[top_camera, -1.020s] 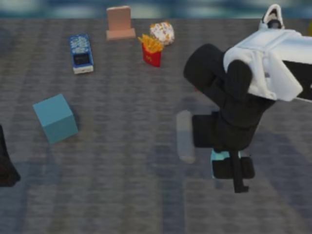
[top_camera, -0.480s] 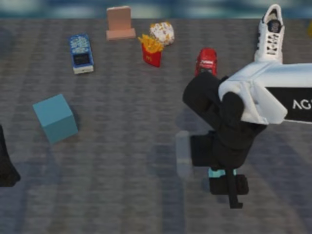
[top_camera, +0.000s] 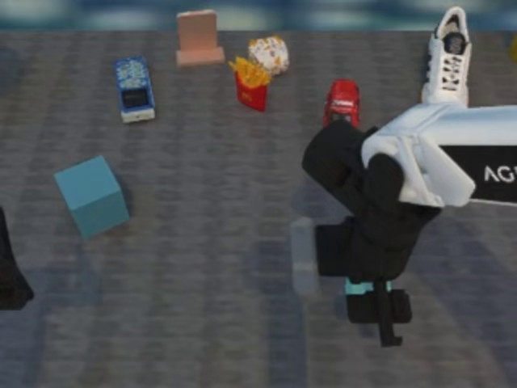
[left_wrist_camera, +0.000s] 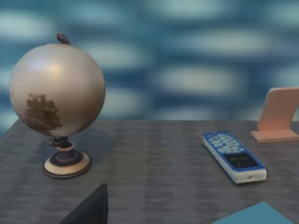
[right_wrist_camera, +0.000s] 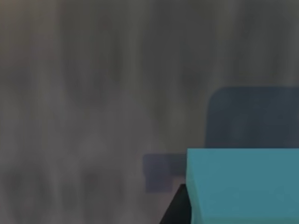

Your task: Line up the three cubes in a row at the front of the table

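The large blue-teal cube rests on the table at the left; one corner of it shows in the left wrist view. The grey piece near the middle, just left of my right gripper, is part of the arm. That gripper is shut on the small light turquoise cube, which the arm mostly hides from above. In the right wrist view the turquoise cube sits against a dark finger. My left gripper is parked open at the table's left edge.
Along the back stand a tan upright block, a blue remote, a box of fries, a wrapped snack, a red toy car and a white shoe. A globe stands at the far left.
My right arm moved toward the front with the small turquoise cube in its grip, uncovering the red car. It has held still for the last half second. The left arm has not moved.
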Tool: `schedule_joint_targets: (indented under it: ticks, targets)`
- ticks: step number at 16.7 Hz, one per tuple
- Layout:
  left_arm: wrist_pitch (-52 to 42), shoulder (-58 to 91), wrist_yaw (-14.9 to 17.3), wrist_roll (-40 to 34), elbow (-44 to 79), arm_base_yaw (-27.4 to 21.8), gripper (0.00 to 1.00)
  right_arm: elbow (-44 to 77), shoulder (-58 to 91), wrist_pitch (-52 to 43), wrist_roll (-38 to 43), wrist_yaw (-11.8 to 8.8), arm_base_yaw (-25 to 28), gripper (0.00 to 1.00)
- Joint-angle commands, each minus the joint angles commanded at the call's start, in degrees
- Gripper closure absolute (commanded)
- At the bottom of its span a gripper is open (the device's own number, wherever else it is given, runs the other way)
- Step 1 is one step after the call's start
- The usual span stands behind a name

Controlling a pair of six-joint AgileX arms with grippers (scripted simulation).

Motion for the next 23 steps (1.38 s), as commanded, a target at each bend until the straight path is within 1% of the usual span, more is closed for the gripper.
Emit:
schedule_joint_targets:
  ticks: [6, 7, 17, 23]
  targets:
    - [0.00, 0.00, 0.00, 0.00, 0.00, 0.00, 0.00, 0.00, 0.00, 0.00, 0.00, 0.00, 0.00, 0.02]
    - [0.00, 0.00, 0.00, 0.00, 0.00, 0.00, 0.00, 0.00, 0.00, 0.00, 0.00, 0.00, 0.00, 0.00]
    - [0.00, 0.00, 0.00, 0.00, 0.00, 0.00, 0.00, 0.91, -0.30, -0.99, -0.14, 0.02, 0.05, 0.00]
    - [0.00, 0.00, 0.00, 0.00, 0.00, 0.00, 0.00, 8.77, -4.25, -13.52, -0.33, -0.04, 0.30, 0.00]
